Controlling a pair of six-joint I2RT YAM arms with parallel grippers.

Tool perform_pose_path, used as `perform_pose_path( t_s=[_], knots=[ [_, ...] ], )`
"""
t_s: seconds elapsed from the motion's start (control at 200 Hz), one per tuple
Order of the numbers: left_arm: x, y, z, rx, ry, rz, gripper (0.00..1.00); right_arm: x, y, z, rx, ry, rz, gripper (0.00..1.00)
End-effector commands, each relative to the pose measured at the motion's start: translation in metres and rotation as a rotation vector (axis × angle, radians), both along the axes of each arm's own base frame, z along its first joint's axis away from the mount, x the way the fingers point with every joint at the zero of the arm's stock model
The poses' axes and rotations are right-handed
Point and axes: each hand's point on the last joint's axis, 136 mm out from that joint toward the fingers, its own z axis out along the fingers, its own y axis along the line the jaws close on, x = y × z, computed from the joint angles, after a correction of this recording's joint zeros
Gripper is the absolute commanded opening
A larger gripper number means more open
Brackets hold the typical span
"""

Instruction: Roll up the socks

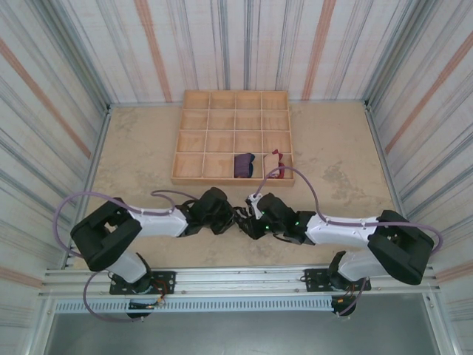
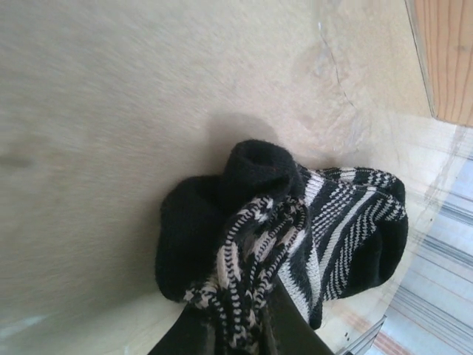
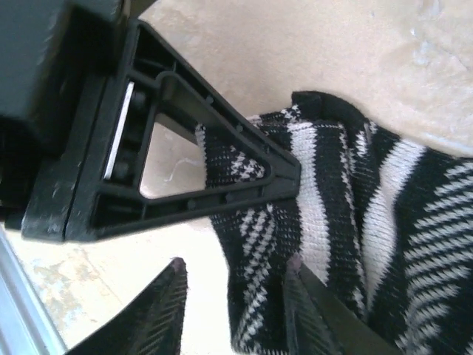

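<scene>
The black-and-white striped knit sock (image 2: 325, 222) is sitting in a bunched lump on the sandy beige desk (image 2: 111, 111), at the near edge between the two arms. The left fingers (image 2: 290, 331) are clenched on a loose fold of its striped cloth. The right fingers (image 3: 151, 318) are released and stand apart, with a strip of sock lying in the gap.

My take is that this thing is light, floppy and stretchy. It's not fragile, but it'll slump the moment you let go. I'd pinch through the thick part of the bundle rather than a single layer, and hold the black band.

The purple sock (image 1: 244, 164) and the tan-and-red sock (image 1: 277, 160) sit in neighbouring bottom-row slots of the wooden divided tray (image 1: 194, 140).
</scene>
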Motion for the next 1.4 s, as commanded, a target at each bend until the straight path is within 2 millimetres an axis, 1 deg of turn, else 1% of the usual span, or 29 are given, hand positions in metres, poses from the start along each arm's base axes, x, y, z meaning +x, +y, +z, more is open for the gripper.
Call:
perform_pose_path(
  t_s=[0.0, 0.07, 0.16, 0.265, 0.406, 0.606, 0.671, 0.741, 0.842, 0.927, 1.057, 1.087, 1.122, 1.167, 1.207, 1.312, 1.393],
  knots=[
    [-0.013, 0.035, -0.016, 0.102, 0.056, 0.013, 0.00, 0.002, -0.014, -0.002, -0.189, -0.121, 0.003, 0.51],
    [-0.015, 0.044, -0.015, 0.108, 0.058, 0.029, 0.00, 0.002, -0.005, 0.001, -0.239, -0.184, 0.025, 0.58],
    [-0.018, 0.055, -0.015, 0.110, 0.061, 0.045, 0.00, 0.004, 0.004, -0.001, -0.316, -0.254, 0.039, 0.61],
    [-0.023, 0.064, -0.014, 0.114, 0.061, 0.055, 0.00, 0.003, 0.020, -0.003, -0.367, -0.314, 0.073, 0.61],
    [-0.026, 0.069, -0.011, 0.109, 0.059, 0.065, 0.00, -0.002, 0.039, -0.013, -0.411, -0.349, 0.130, 0.60],
    [-0.027, 0.073, -0.007, 0.097, 0.049, 0.074, 0.00, -0.012, 0.054, -0.025, -0.437, -0.355, 0.174, 0.55],
    [-0.027, 0.074, -0.006, 0.094, 0.048, 0.076, 0.00, -0.012, 0.055, -0.029, -0.448, -0.352, 0.173, 0.51],
    [-0.027, 0.074, -0.005, 0.091, 0.046, 0.076, 0.00, -0.013, 0.055, -0.032, -0.452, -0.347, 0.173, 0.45],
    [-0.026, 0.075, -0.003, 0.081, 0.040, 0.083, 0.00, -0.012, 0.053, -0.038, -0.455, -0.323, 0.167, 0.27],
    [-0.025, 0.076, 0.001, 0.073, 0.026, 0.084, 0.00, -0.013, 0.049, -0.043, -0.439, -0.281, 0.165, 0.17],
    [-0.025, 0.078, 0.008, 0.058, 0.002, 0.083, 0.15, -0.018, 0.041, -0.052, -0.374, -0.191, 0.182, 0.03],
    [-0.024, 0.078, 0.010, 0.055, -0.007, 0.082, 0.21, -0.019, 0.039, -0.054, -0.357, -0.167, 0.183, 0.00],
    [-0.024, 0.080, 0.011, 0.055, -0.015, 0.081, 0.26, -0.019, 0.037, -0.054, -0.334, -0.142, 0.178, 0.00],
    [-0.025, 0.082, 0.013, 0.062, -0.020, 0.084, 0.35, -0.018, 0.035, -0.054, -0.292, -0.105, 0.167, 0.00],
    [-0.025, 0.084, 0.014, 0.066, -0.026, 0.085, 0.42, -0.017, 0.033, -0.054, -0.243, -0.059, 0.159, 0.00],
    [-0.026, 0.090, 0.016, 0.074, -0.035, 0.094, 0.49, -0.016, 0.028, -0.055, -0.112, 0.081, 0.128, 0.00],
    [-0.026, 0.095, 0.019, 0.083, -0.047, 0.099, 0.53, -0.014, 0.023, -0.055, -0.044, 0.169, 0.095, 0.00]
  ],
)
